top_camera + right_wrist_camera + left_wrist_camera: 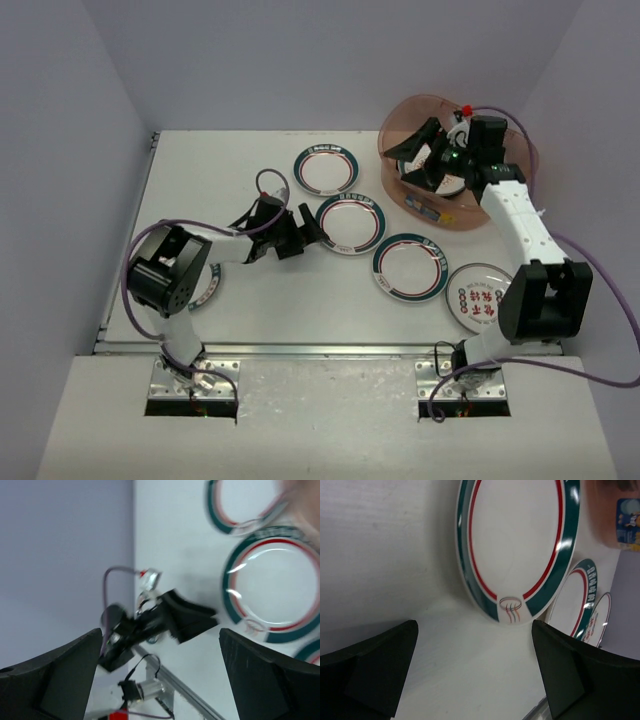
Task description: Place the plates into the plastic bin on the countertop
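Observation:
Three teal-and-red rimmed plates lie on the white countertop [250, 170]: one at the back [326, 168], one in the middle [350, 222], one nearer [410, 265]. A red-lettered plate [480, 297] lies at the right. Another plate [207, 287] peeks out under the left arm. My left gripper [305, 235] is open and empty, low, just left of the middle plate [517, 545]. My right gripper [422, 158] is open and empty high over the left rim of the pinkish plastic bin [505, 215], above plates lying in it [450, 187]. The right wrist view shows the middle plate [275, 585] and my left gripper [192, 617].
Lavender walls close in the countertop on three sides. A metal strip [300, 348] runs along the near edge. The bin's label [627, 522] faces the left wrist camera. Purple cables hang from both arms.

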